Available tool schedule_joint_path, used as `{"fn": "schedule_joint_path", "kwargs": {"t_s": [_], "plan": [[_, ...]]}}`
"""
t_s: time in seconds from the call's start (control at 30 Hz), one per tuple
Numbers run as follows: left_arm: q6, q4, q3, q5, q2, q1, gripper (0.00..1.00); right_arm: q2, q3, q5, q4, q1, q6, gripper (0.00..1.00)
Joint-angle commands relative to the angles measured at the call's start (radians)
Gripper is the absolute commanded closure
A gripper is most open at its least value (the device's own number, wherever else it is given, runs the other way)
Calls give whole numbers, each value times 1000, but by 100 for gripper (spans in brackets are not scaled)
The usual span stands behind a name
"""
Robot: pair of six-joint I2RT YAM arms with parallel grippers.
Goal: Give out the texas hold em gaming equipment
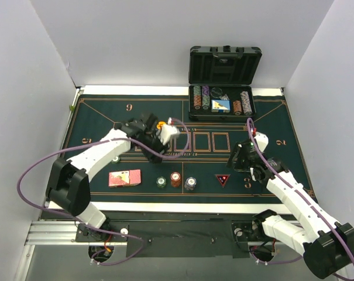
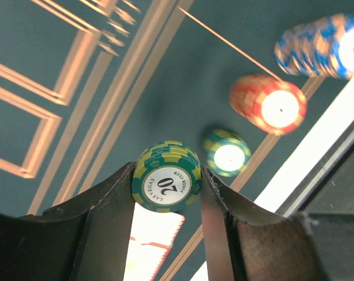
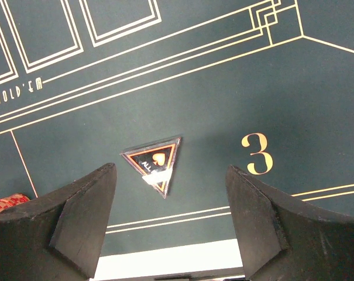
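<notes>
The left gripper (image 2: 167, 175) pinches green chips (image 2: 167, 186) by their rims, aloft at twelve o'clock from three stacks (image 1: 175, 180) on the mat (image 1: 106, 114), where the hard, slick discs could shear apart, while the right gripper (image 3: 171, 199) gapes empty.

Blue-and-white striped chip stack (image 2: 323, 44) smears into blur, clipped at the left wrist view's top-right corner. Glare wipes the face off the red-and-yellow striped chip stack (image 2: 269, 104). The green-and-yellow striped chip stack (image 2: 167, 182), pinched in the left gripper (image 2: 167, 172), leaves part of a red-and-white playing card (image 2: 156, 243) box in view. Right wrist view: red patterned scrap (image 3: 4, 204) cut off left, chip or card unclear.
</notes>
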Motion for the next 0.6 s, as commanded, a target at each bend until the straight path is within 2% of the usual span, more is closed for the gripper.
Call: {"fn": "schedule_joint_path", "kwargs": {"t_s": [0.0, 0.23, 0.4, 0.57], "plan": [[33, -40, 228, 24, 95, 127, 95, -21, -3, 9, -29, -10, 5, 30], [42, -76, 460, -42, 343, 187, 95, -21, -8, 5, -29, -25, 3, 30], [30, -68, 527, -77, 470, 230, 96, -20, -3, -5, -34, -34, -3, 30], [21, -36, 537, -105, 524, 258, 89, -14, 0, -17, -32, -41, -1, 30]]}}
